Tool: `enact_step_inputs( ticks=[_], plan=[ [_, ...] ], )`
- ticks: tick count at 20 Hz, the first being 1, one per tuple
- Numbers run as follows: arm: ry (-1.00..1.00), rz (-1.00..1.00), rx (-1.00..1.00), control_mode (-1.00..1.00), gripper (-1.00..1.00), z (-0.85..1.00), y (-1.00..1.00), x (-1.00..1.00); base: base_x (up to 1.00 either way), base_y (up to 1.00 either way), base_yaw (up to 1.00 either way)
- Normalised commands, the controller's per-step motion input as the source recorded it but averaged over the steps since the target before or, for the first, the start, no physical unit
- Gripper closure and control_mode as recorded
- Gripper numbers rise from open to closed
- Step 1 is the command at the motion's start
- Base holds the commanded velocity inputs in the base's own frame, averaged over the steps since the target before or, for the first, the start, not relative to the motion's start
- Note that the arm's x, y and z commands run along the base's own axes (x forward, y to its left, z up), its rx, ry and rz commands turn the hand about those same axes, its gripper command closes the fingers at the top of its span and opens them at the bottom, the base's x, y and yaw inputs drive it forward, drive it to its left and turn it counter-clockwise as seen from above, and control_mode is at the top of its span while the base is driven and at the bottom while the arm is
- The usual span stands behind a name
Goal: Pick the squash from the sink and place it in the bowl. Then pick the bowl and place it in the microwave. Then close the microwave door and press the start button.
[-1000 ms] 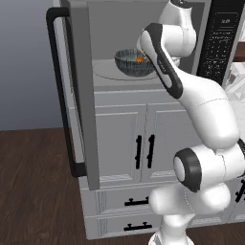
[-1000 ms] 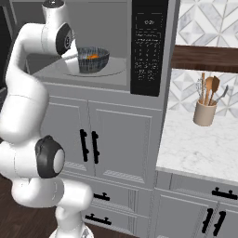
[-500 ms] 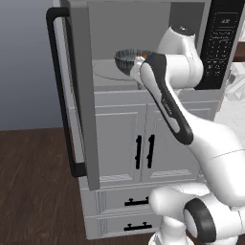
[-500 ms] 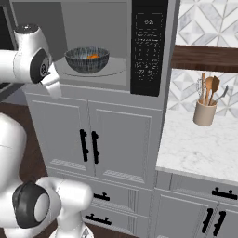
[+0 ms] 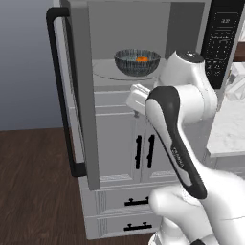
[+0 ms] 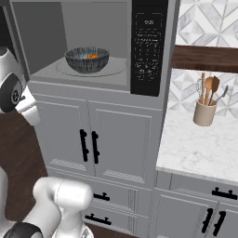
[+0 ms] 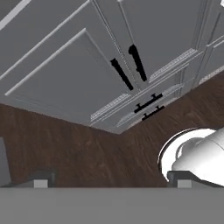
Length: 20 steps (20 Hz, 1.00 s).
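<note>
With the small orange squash (image 5: 142, 59) in the ribbed grey bowl (image 5: 137, 62) inside the grey microwave (image 6: 93, 44), its door (image 5: 79, 91) stands open left; wide, empty gripper (image 7: 109, 183) risks clipping the black handle (image 5: 60, 91).

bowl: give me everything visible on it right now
The bowl is wide, shallow and dark grey, with fine pale ribbed stripes on its outer wall and a pale speckled inside. It stands upright on the round turntable plate inside the microwave, roughly centred. The squash, small and orange, lies in it, mostly hidden below the rim. The microwave door stands open. Nothing else touches the bowl.
</note>
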Motion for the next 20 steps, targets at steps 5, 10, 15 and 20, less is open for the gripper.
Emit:
enact_step_inputs(
  ticks=[5,10,15,20],
  plan=[
    [-0.18,-0.08,-0.07,-1.00,-1.00,-0.01,0.35,-1.00,0.00,0.00,0.00],
    [-0.13,-0.19,0.00,-1.00,-1.00,-0.11,0.35,-1.00,0.00,0.00,0.00],
    [-0.04,-0.12,0.00,-1.00,-1.00,-0.07,0.11,-1.00,0.00,0.00,0.00],
    [-0.02,-0.07,-0.01,-1.00,-1.00,-0.21,0.74,-0.58,0.00,0.00,0.00]
  ],
)
